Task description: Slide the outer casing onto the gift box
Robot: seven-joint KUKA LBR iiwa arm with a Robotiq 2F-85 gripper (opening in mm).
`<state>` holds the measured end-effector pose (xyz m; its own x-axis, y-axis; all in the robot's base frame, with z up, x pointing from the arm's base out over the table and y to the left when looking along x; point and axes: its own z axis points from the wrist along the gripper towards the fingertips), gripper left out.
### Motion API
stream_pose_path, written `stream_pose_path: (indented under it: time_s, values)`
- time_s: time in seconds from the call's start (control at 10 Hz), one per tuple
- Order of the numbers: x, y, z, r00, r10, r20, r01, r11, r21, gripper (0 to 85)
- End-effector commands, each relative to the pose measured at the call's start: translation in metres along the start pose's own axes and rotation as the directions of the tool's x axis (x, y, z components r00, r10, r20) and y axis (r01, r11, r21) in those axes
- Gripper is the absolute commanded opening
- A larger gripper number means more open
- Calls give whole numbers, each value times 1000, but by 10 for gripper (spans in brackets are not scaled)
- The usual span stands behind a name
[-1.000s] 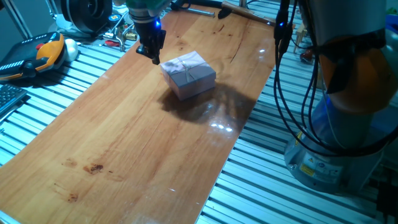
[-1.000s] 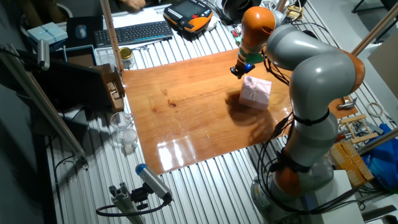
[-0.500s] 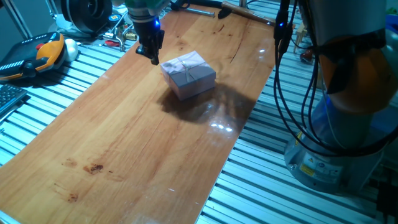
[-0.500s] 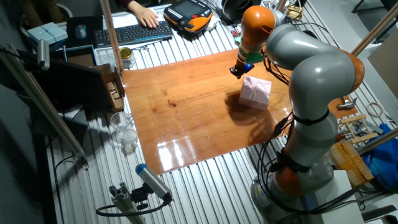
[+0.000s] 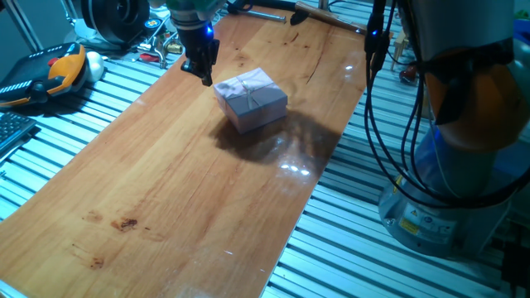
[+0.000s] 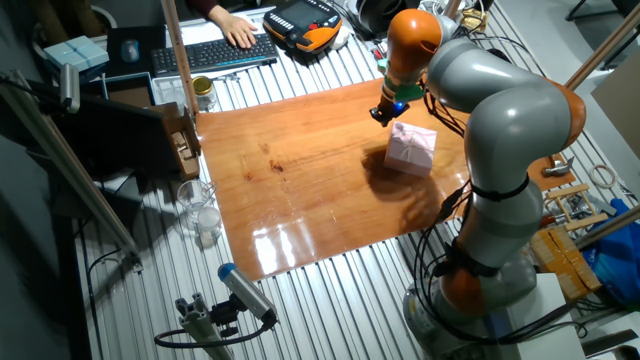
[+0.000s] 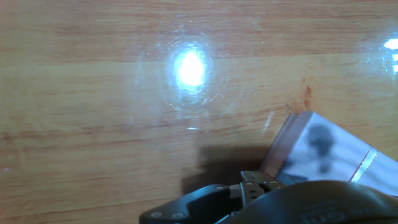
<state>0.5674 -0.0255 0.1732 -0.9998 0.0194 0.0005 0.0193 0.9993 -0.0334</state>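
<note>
The outer casing (image 5: 251, 98) is a pale pink square box with a thin ribbon cross on top. It rests on the wooden board (image 5: 166, 182) and also shows as the outer casing (image 6: 411, 147) from the other side. My gripper (image 5: 204, 74) hangs just off its far left corner, fingers together and holding nothing. That same gripper (image 6: 380, 115) sits close beside the casing's corner. In the hand view a corner of the casing (image 7: 329, 149) lies at lower right, behind my dark hand housing (image 7: 280, 199). The gift box is this same casing, in plain view.
An orange-and-black teach pendant (image 5: 58, 70) lies left of the board on the slatted metal table. A keyboard (image 6: 215, 52) with a person's hand (image 6: 235, 30) on it sits at the far side. My arm's base (image 5: 447, 207) and cables (image 5: 373, 99) stand at the right.
The gripper and the casing stay where they were. In the other fixed view a person's hand has come onto the keyboard.
</note>
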Motion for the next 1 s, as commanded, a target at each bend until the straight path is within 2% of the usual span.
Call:
stream_pose_path:
  time_s: [0.0, 0.9]
  values:
    - [0, 0, 0, 1000, 0, 0, 0, 1000, 3, 0]
    - [0, -1, 1, 1000, -6, 0, 6, 1000, 17, 0]
